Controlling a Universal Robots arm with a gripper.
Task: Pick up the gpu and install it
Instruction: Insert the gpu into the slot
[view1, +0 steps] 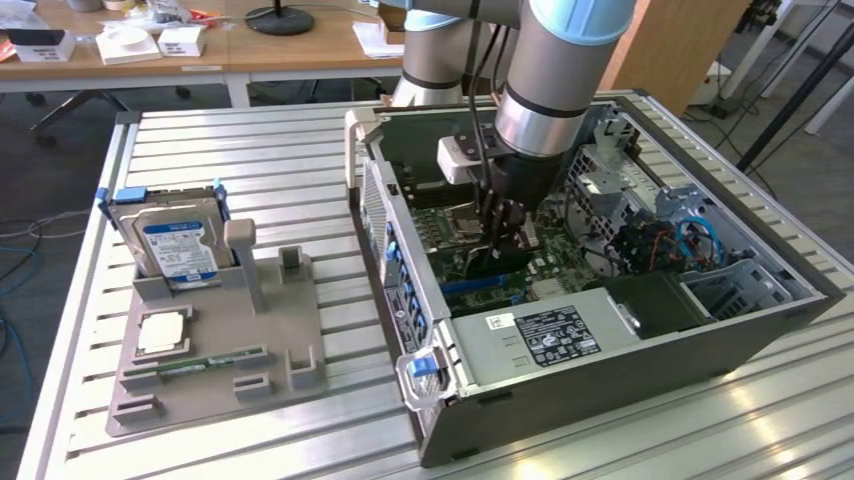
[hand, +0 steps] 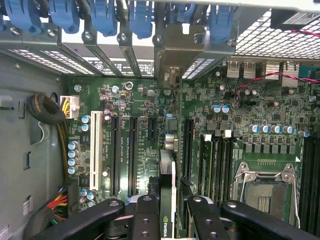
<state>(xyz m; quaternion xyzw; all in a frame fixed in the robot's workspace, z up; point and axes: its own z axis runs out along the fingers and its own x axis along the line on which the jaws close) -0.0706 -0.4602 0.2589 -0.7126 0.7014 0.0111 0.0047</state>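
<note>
Exterior view: your arm reaches down into the open PC case (view1: 627, 355); gripper (view1: 506, 238) is over the motherboard (view1: 534, 272), approx mid-case, w/ the gpu (view1: 489, 264) dark and on edge beneath it. Wrist view: fingers (hand: 145, 216) are clamped on both faces of the gpu (hand: 167, 172); card runs edge-on away from the gripper (hand: 169, 212), between the long black slots (hand: 132, 155) and the CPU socket (hand: 264, 192); you can't tell if its edge touches the board. White slot (hand: 95, 150) lies beyond the black ones. Outside the case, at the exterior view's left, the grey fixture (view1: 267, 330) carries the hard drive (view1: 178, 245) upright and the memory stick (view1: 200, 367) flat.
</note>
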